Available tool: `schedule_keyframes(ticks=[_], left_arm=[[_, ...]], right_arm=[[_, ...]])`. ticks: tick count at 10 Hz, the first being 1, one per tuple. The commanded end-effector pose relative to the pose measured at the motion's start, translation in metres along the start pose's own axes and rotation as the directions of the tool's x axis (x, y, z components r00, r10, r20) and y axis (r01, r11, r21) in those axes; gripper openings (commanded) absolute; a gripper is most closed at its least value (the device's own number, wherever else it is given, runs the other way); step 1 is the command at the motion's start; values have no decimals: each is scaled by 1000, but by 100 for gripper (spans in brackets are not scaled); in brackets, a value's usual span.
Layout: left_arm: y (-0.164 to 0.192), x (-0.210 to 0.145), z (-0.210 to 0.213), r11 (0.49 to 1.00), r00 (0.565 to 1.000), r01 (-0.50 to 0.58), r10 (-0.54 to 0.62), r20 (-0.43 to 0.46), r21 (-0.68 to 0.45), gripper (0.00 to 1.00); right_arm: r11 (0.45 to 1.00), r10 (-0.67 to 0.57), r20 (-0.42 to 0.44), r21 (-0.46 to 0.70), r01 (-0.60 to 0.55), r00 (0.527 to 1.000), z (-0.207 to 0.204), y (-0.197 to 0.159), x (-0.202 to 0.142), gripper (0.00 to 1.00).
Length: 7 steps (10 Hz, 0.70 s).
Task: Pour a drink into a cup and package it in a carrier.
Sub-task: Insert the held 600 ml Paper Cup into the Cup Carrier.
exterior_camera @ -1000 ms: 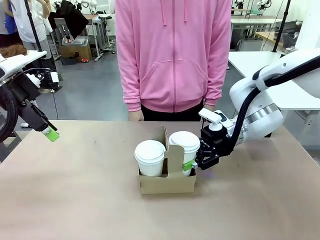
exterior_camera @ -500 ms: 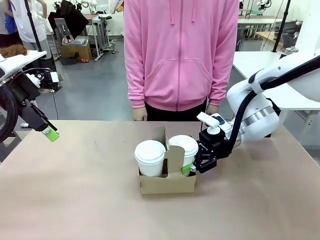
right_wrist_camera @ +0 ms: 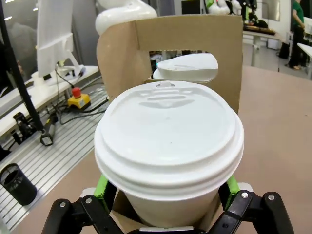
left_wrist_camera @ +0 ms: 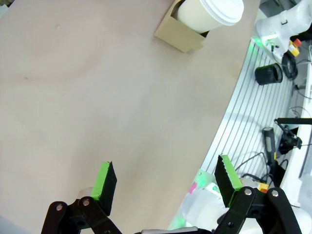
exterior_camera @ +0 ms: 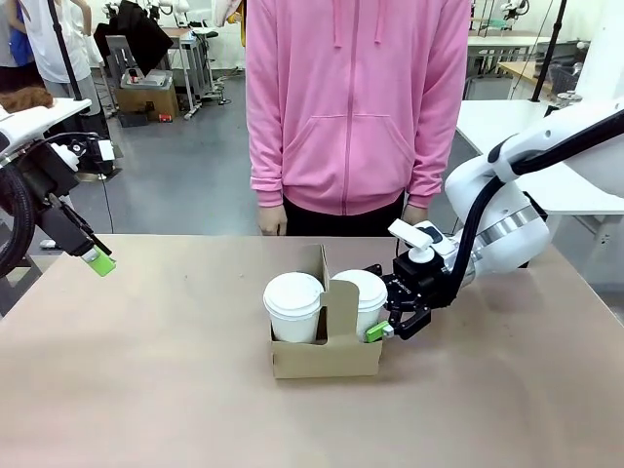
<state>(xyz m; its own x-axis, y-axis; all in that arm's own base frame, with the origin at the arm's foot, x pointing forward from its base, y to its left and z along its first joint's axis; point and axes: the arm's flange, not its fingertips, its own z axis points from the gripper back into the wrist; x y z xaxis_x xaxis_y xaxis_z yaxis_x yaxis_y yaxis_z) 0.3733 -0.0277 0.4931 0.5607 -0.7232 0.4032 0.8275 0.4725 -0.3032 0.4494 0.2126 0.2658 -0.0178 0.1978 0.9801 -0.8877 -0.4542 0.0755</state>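
carrier [exterior_camera: 327, 357] holding 2 lidded cups, right gripper [exterior_camera: 388, 310] pinching right cup [exterior_camera: 358, 301], left gripper [left_wrist_camera: 165, 183] spread

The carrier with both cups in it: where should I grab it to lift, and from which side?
Grip the tall centre handle tab of the carrier, coming straight down from above. It stands upright between the two lidded cups and has a cut-out opening, so fingers can close across the thin cardboard. The right hand sits around the right cup, so it likely needs to clear first.
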Motion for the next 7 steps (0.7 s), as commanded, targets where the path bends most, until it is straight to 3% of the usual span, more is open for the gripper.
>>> schedule_keyframes(ticks=[1,5,7], left_arm=[[1,-1,1,1000,1000,17,-17,-1,5,100],[1,-1,1,1000,1000,17,-17,-1,5,100],[1,-1,1,1000,1000,17,-17,-1,5,100]], right_arm=[[999,38,-23,-5,-38,999,17,4,4,100],[990,0,-33,-143,-5,999,90,18,9,100],[954,-124,-29,-279,111,992,147,47,14,100]])
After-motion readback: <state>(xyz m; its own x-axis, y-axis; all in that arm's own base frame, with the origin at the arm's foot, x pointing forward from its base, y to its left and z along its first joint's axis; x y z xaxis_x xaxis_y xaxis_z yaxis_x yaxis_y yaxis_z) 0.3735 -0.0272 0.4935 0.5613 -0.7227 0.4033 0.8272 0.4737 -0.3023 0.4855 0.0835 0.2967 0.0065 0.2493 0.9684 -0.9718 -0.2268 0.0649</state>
